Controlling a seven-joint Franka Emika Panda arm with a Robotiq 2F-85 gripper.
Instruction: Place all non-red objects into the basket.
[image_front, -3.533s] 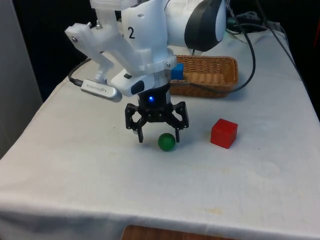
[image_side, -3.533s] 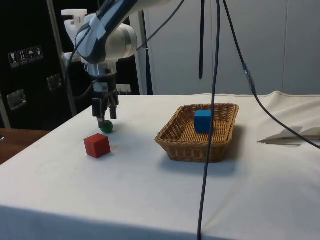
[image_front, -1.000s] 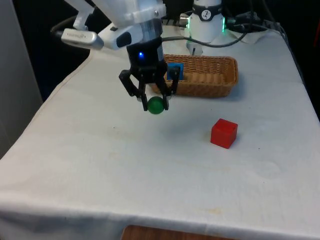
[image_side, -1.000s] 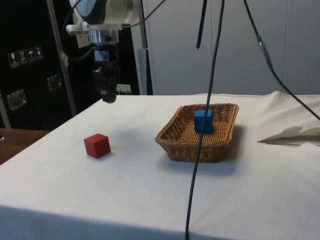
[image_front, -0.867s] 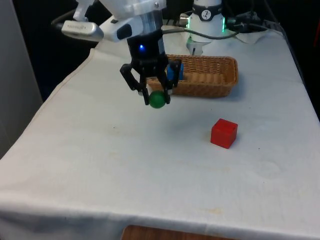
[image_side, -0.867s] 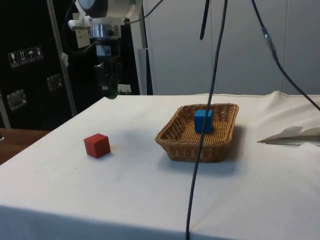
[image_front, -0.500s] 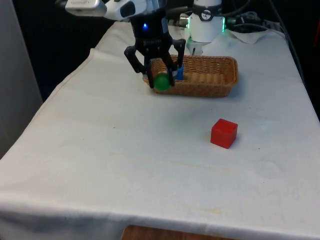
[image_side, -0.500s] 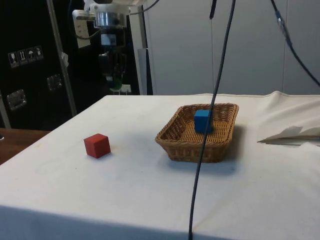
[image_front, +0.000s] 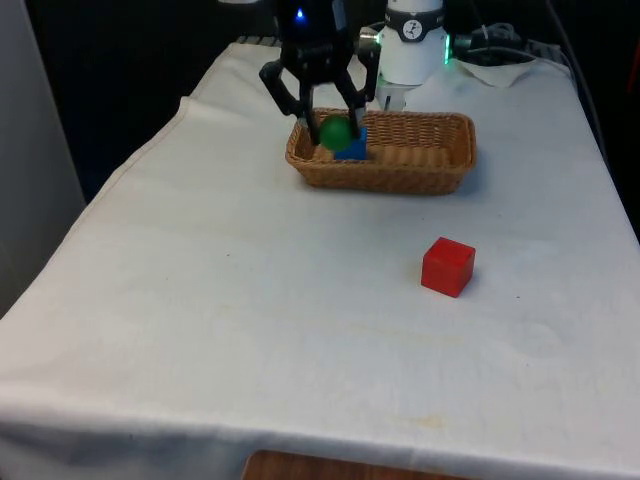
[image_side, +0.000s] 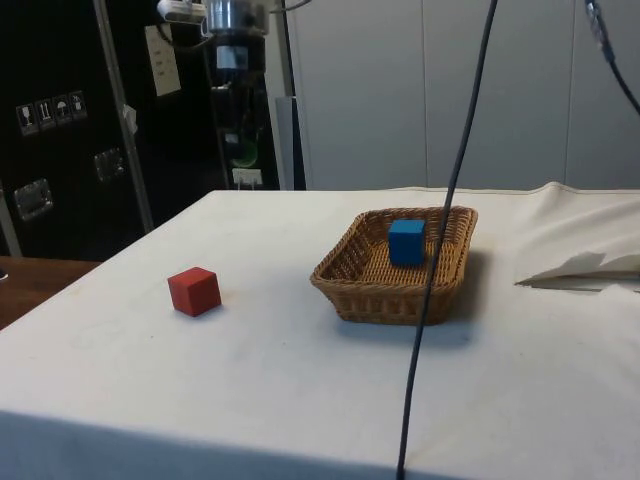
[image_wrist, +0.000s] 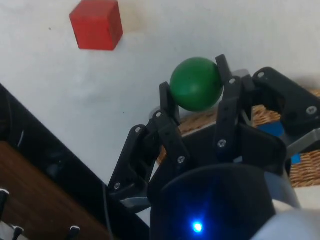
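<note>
Green and round, the ball (image_front: 336, 131) sits pinched between the two black fingers (image_wrist: 168, 102) of the gripper (image_front: 334, 128), well above the cloth. In the wrist view the ball (image_wrist: 196, 83) is clamped on both sides at the fingertips, nothing under it but air. In the front view it shows against the basket's end on the front view's left, in front of the blue cube (image_front: 352, 146). In the side view the ball (image_side: 244, 155) shows as a small green spot high up against the dark cabinets (image_side: 60, 130), short of the basket (image_side: 395, 265) rather than over it; how far short of the rim it really is I cannot tell.

The basket (image_front: 390, 152) is brown wicker, rectangular with rounded corners, standing at the table's far part. The blue cube (image_side: 406, 241) lies inside it, toward that same end. A strip of wicker and a bit of blue also show past the fingers in the wrist view.

The red cube (image_front: 447, 266) rests on the white cloth (image_front: 250, 300), well apart from the basket and nearer the front camera, toward the front view's right. It also appears in the side view (image_side: 194, 291) and the wrist view (image_wrist: 96, 24), alone on bare cloth.
</note>
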